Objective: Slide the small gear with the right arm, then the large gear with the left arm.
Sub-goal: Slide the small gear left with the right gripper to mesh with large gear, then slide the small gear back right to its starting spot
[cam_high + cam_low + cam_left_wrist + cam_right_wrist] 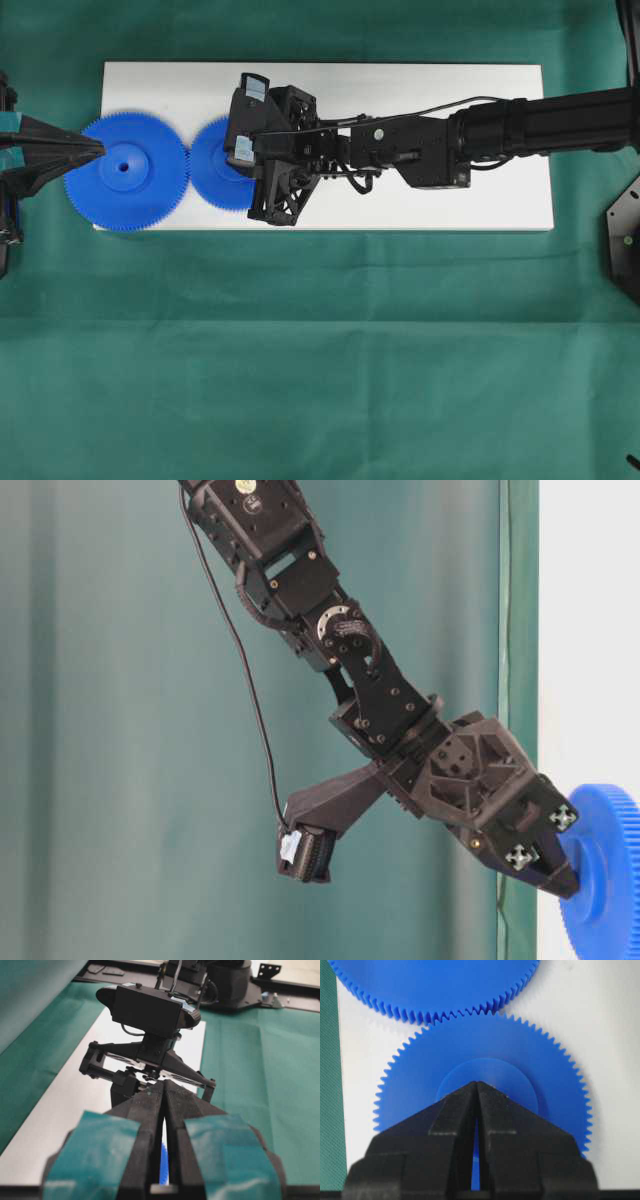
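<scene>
The small gear (212,165) lies on the white board (430,205), its teeth meshed with the large gear (126,172) to its left. My right gripper (236,160) is shut, its pointed tip pressed down on the small gear's raised hub (492,1077). The right wrist view shows the right gripper (477,1083) with the small gear (420,1090) spread around it and the large gear (435,985) above. My left gripper (98,150) is shut with nothing in it, its tip over the large gear just left of the hub. At table level the right gripper (570,882) touches the small gear (605,860).
The board lies on a green cloth (320,350), and its right half is bare. The right arm (520,125) stretches along it from the right. In the left wrist view the right arm's wrist camera (147,1010) stands just beyond the left gripper (164,1083).
</scene>
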